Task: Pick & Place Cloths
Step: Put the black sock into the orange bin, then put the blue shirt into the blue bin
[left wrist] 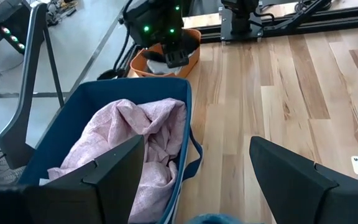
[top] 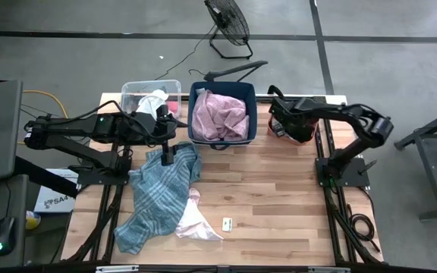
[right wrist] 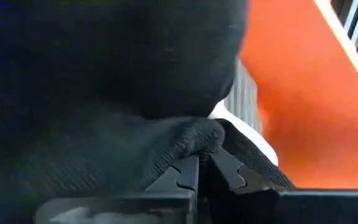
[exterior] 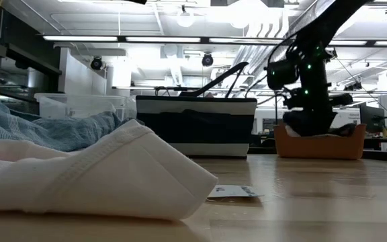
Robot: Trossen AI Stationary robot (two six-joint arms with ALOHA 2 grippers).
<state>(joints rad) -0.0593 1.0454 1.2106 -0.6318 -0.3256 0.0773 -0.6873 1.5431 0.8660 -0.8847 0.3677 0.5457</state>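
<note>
My right gripper (top: 285, 120) reaches down into the orange bin (top: 303, 136) at the table's far right, shut on a dark grey cloth (right wrist: 135, 93) that fills most of the right wrist view. My left gripper (top: 168, 155) hangs open above the far end of the teal-blue plaid cloth (top: 154, 197), just left of the blue bin (top: 196, 95), with nothing between its fingers. A mauve-pink cloth (top: 220, 115) lies in that bin. A pale cloth (top: 196, 220) lies on the table, tucked partly under the plaid one. My right gripper pinches a bunched fold of the dark grey cloth (right wrist: 188, 142) between its two fingertips. The fingers slant steeply down into the orange bin (right wrist: 303, 112). The rest of the cloth bulges up ahead of the fingers and hides what lies below.
A clear bin (top: 131, 89) with a white cloth stands at the far left beside the blue bin. A small white paper tag (top: 227, 223) lies on the bare wood near the front. The table's middle and right front are open wood.
</note>
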